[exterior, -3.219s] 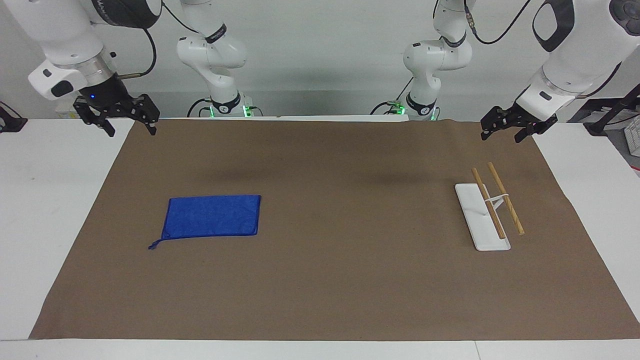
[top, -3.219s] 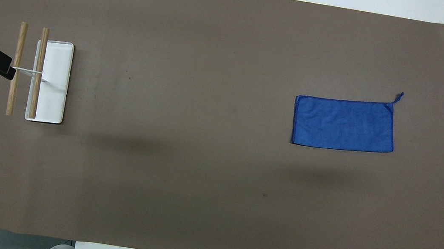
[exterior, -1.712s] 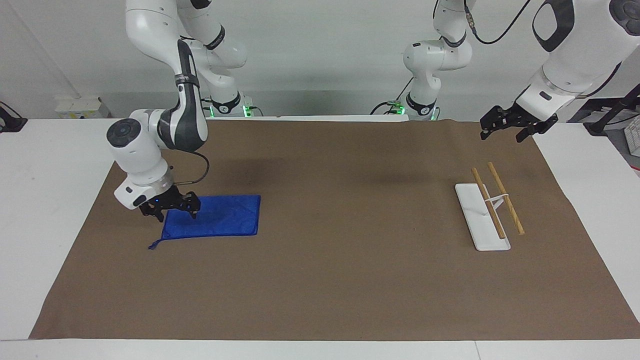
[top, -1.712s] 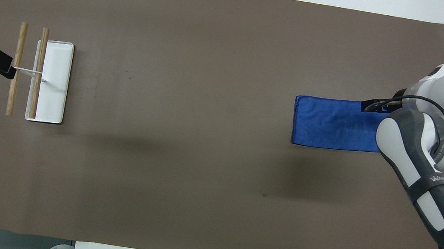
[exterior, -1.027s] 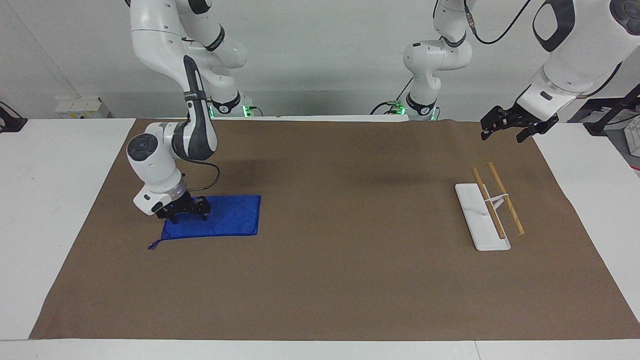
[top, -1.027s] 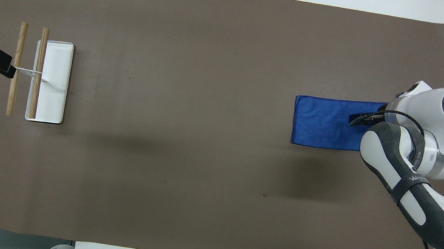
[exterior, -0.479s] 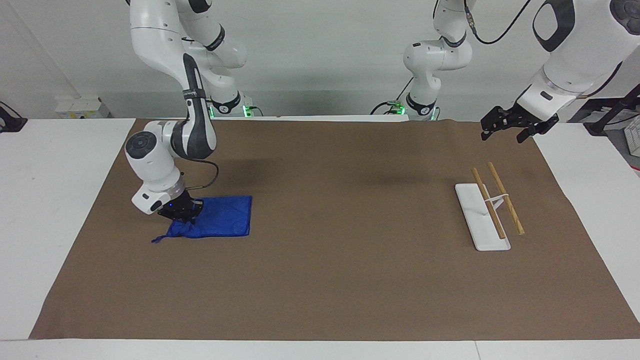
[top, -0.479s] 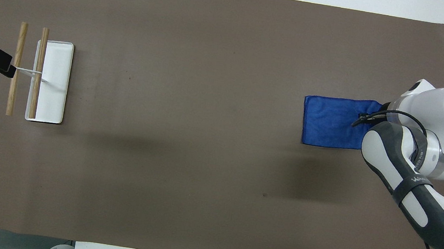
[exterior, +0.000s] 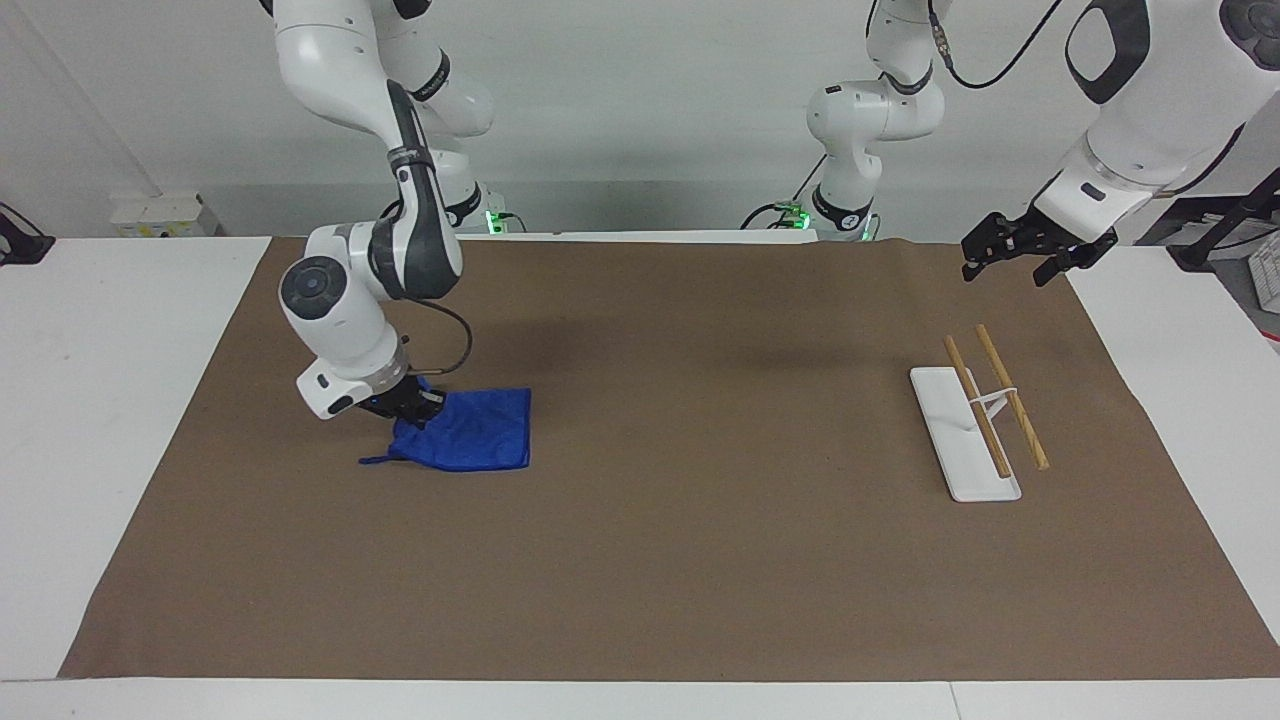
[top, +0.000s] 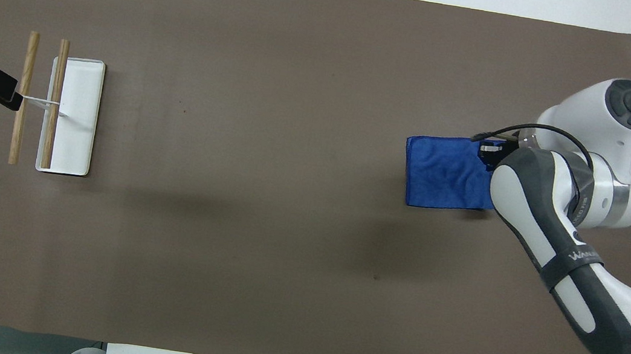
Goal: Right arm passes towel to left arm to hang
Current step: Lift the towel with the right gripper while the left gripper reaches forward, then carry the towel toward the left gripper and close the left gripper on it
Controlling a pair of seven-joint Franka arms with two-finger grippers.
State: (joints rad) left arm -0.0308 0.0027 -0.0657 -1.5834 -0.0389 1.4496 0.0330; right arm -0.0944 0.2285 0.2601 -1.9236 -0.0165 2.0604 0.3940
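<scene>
Facing view showed bare brown mat (exterior: pixel 640 560) along the edge farthest from the robots, with nothing on it. Closer to the robots, toward the right arm's end of the table, lay the towel (exterior: pixel 470 432), rumpled and bunched at one end, its little loop tag trailing on the mat. The right gripper (exterior: pixel 408 402) was down at that bunched end, its fingers closed on the cloth; most of the towel rested on the mat. At about the same depth, toward the left arm's end, stood the white rack (exterior: pixel 962 432) with its two wooden rails (exterior: pixel 1010 396). Just beyond the rack, the left gripper (exterior: pixel 1020 250) waited in the air over the middle of that end of the mat, fingers apart and holding nothing.

The step in hand looked like lifting the towel for the handover. Doing it well would call for raising the towel straight up until it hangs free of the mat, rather than dragging it, then carrying it toward the middle with a free edge presented to the left gripper. A thin pinch on fuzzy fabric might slip.
</scene>
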